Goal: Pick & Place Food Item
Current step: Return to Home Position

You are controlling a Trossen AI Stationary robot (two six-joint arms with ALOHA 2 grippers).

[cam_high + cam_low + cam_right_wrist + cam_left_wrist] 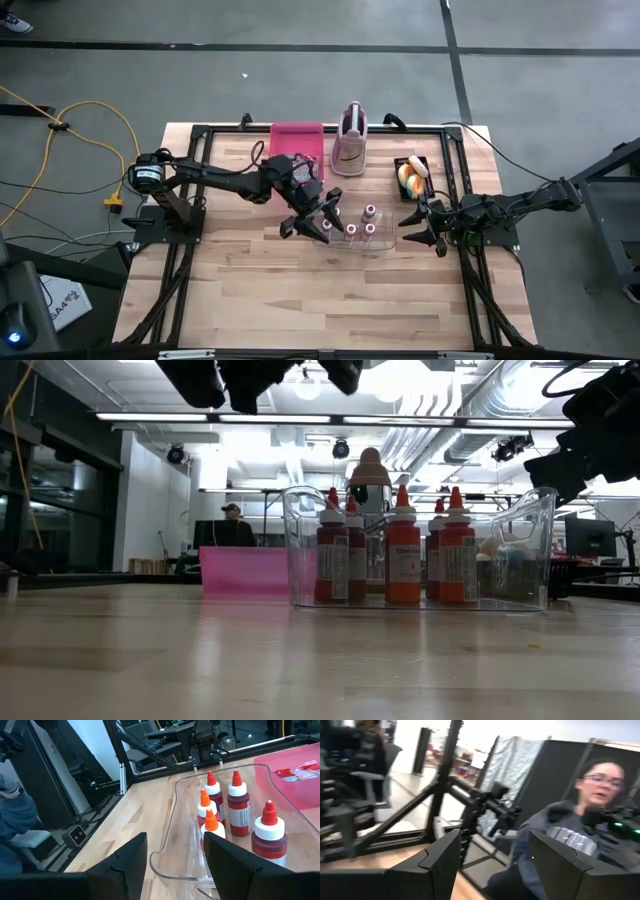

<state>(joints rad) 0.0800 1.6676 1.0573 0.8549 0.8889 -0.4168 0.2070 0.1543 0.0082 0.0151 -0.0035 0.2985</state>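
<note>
The left gripper (308,226) hangs above the table (300,290), over the left end of the clear bin (388,238). Its fingers (440,865) are spread wide with nothing between them and touch nothing. In the low view it shows only as dark shapes at the top edge, well clear of the bottles (403,555).

The right gripper (412,228) sits just beside the clear bin's right end and faces it. Its fingers (130,857) are also parted and empty. Past them its wrist view shows the bin's rim and the red bottles with orange, red and white caps standing upright inside.

The donuts (410,178) lie in the black bin (425,162) at the table's right rear, just behind the right gripper. They look like two or three, orange and pale, though the count is hard to make out from above.

A pink bin (297,140) stands at the rear, behind the left arm. A person (560,845) sits beyond the table in the left wrist view.
</note>
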